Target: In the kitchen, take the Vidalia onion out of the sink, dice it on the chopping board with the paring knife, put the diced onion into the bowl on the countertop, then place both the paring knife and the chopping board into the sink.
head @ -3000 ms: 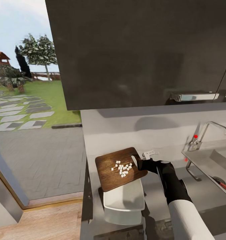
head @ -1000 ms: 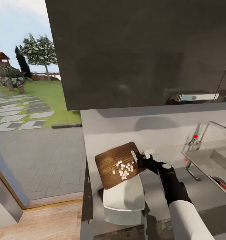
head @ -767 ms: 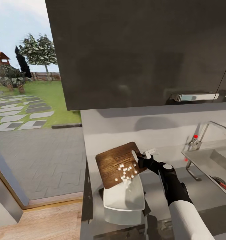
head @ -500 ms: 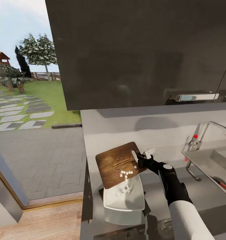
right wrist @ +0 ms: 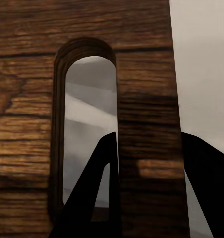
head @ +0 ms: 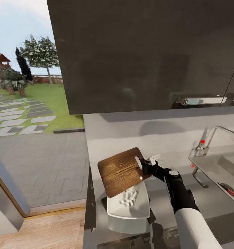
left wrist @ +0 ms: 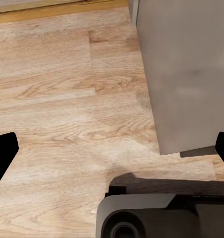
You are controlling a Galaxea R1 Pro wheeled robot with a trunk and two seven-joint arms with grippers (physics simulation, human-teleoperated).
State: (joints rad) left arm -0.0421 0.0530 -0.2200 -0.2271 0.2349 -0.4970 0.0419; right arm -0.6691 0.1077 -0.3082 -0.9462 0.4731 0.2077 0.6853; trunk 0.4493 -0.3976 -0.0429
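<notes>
Right arm: white forearm rising from the lower right of the head view, black wrist section angled up and toward the left. Right hand (head: 143, 166): black, clamped on the handle-slot edge of the chopping board (head: 121, 171), holding it tilted. In the right wrist view, one dark finger (right wrist: 94, 198) passes through the slot, the other lies past the board's outer edge.

Left hand (left wrist: 112, 156): two black fingertips (left wrist: 2, 154) at opposite margins of the left wrist view, spread wide with nothing between them; pointed downward.
</notes>
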